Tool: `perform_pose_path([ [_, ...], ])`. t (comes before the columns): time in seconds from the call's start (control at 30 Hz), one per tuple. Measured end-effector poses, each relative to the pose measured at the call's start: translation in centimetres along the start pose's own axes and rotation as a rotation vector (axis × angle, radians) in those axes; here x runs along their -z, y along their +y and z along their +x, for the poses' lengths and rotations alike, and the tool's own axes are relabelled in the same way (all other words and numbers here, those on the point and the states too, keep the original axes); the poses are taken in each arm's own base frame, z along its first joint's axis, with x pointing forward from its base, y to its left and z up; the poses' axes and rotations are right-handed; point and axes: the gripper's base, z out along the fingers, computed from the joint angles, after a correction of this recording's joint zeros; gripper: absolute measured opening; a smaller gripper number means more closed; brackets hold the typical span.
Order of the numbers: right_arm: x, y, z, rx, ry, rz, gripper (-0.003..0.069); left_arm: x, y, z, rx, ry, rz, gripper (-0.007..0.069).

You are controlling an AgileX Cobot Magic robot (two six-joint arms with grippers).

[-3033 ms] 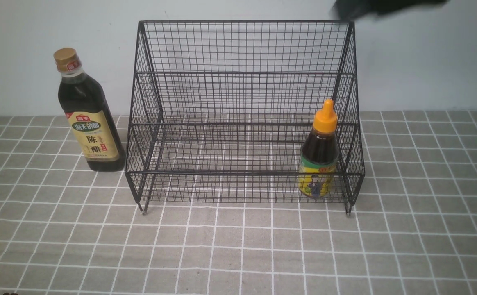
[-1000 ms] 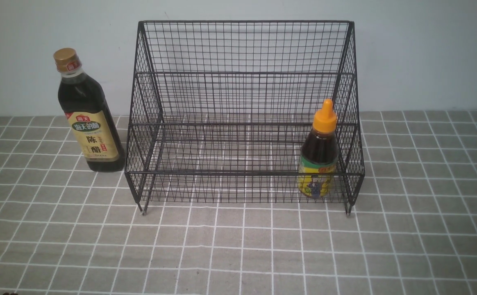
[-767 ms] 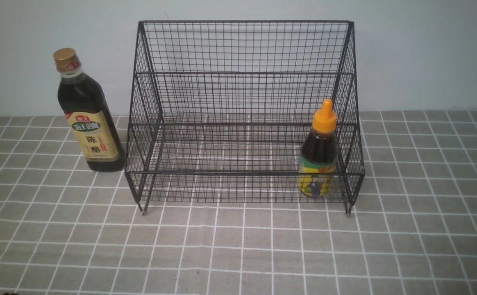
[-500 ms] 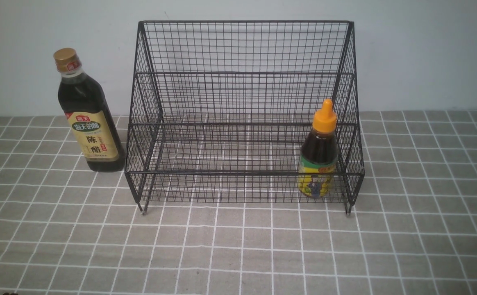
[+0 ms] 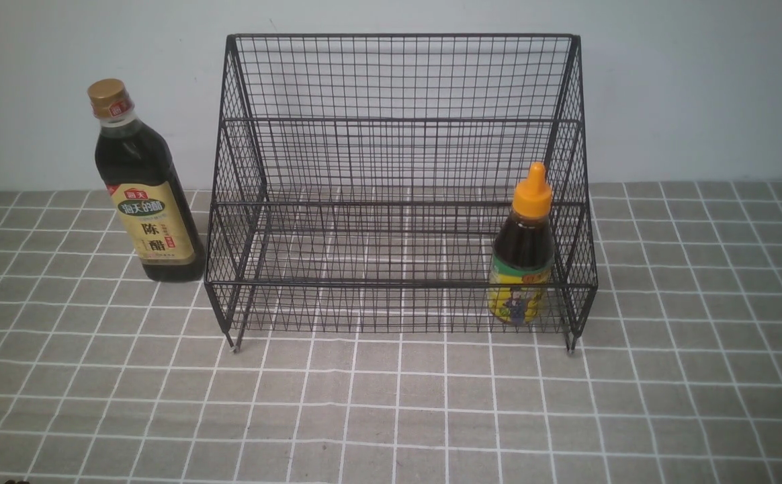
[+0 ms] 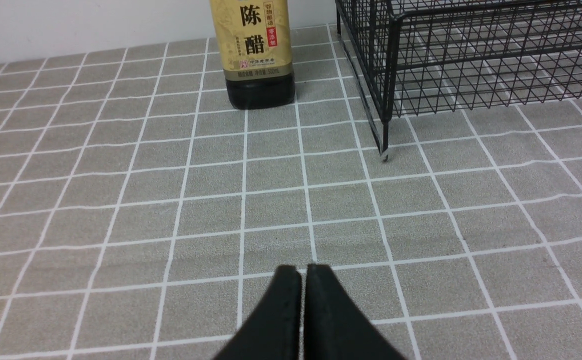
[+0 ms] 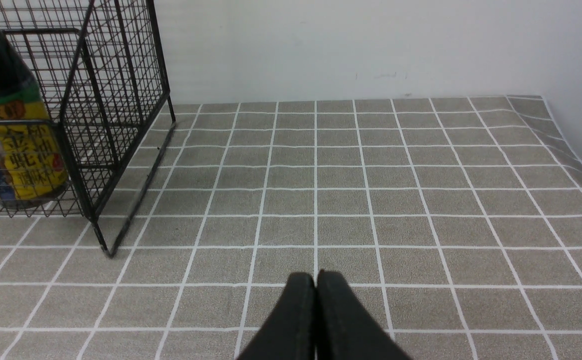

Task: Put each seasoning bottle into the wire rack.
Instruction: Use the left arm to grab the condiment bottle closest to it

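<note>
The black wire rack (image 5: pixel 401 81) stands at the middle back of the table. The short bottle (image 5: pixel 522 262) with orange nozzle cap and yellow-green label stands upright in the rack's lower tier at its right end; it also shows in the right wrist view (image 7: pixel 11 145). The tall bottle (image 5: pixel 144 202) with gold cap and tan label stands on the cloth just left of the rack; its base shows in the left wrist view (image 6: pixel 256 55). My left gripper (image 6: pixel 302 270) is shut and empty, low over the cloth in front of the tall bottle. My right gripper (image 7: pixel 316 275) is shut and empty, right of the rack (image 7: pixel 116 100).
A grey checked tablecloth (image 5: pixel 391 403) covers the table. A pale wall (image 5: pixel 700 101) rises close behind the rack. The rack's front left foot (image 6: pixel 384 156) stands between my left gripper and the rack. The cloth's right edge (image 7: pixel 571 150) drops off near the wall.
A dark arm part at the top right of the front view three seconds ago has left the frame. The bottles and rack have not moved.
</note>
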Motion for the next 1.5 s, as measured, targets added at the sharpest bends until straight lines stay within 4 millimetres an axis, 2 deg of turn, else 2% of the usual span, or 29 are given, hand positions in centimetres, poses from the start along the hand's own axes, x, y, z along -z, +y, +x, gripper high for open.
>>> perform_pose_path([
  [0.4,0.0,0.0,0.0,0.000,0.000,0.000,-0.0012,-0.1,0.1,-0.2,-0.012,-0.032,-0.007,-0.0007],
  [0.63,0.0,0.0,0.0,-0.023,0.000,0.000,-0.0012,0.8,0.3,-3.8,0.027,-0.456,-0.023,-0.0007],
  [0.8,0.0,0.0,0.0,-0.023,0.000,0.000,-0.0012,2.8,0.8,-6.7,0.160,-0.835,-0.024,-0.0007],
  [0.93,0.0,0.0,0.0,-0.023,0.000,0.000,-0.0012,2.7,1.1,-8.6,0.204,-0.840,-0.034,-0.0007],
  [0.97,0.0,0.0,0.0,-0.023,0.000,0.000,-0.0012,2.5,1.2,-10.0,0.209,-0.825,-0.035,-0.0007],
  [1.0,0.0,0.0,0.0,-0.023,0.000,0.000,-0.0012,1.8,1.3,-11.4,0.208,-0.780,-0.037,-0.0007],
  [1.03,0.0,0.0,0.0,-0.023,0.000,0.000,-0.0012,1.8,1.3,-11.9,0.207,-0.780,-0.036,-0.0007],
  [1.13,0.0,0.0,0.0,-0.023,0.000,0.000,-0.0012,-1.3,1.4,-16.0,0.189,-0.646,-0.033,-0.0007],
  [1.27,0.0,0.0,0.0,-0.023,0.000,0.000,-0.0012,-5.0,1.5,-18.8,0.186,-0.550,-0.035,0.0022],
  [1.33,0.0,0.0,0.0,-0.023,0.000,0.000,-0.0012,-6.3,1.6,-19.5,0.186,-0.524,-0.036,0.0041],
  [1.37,0.0,0.0,0.0,-0.023,0.000,0.000,-0.0012,-8.0,1.6,-20.1,0.186,-0.489,-0.038,0.0079],
  [1.47,0.0,0.0,0.0,-0.023,0.000,0.000,-0.0012,-10.8,1.7,-20.9,0.186,-0.435,-0.040,0.0174],
  [1.5,0.0,0.0,0.0,-0.023,0.000,0.000,-0.0012,-12.1,1.7,-21.6,0.185,-0.426,-0.041,0.0234],
])
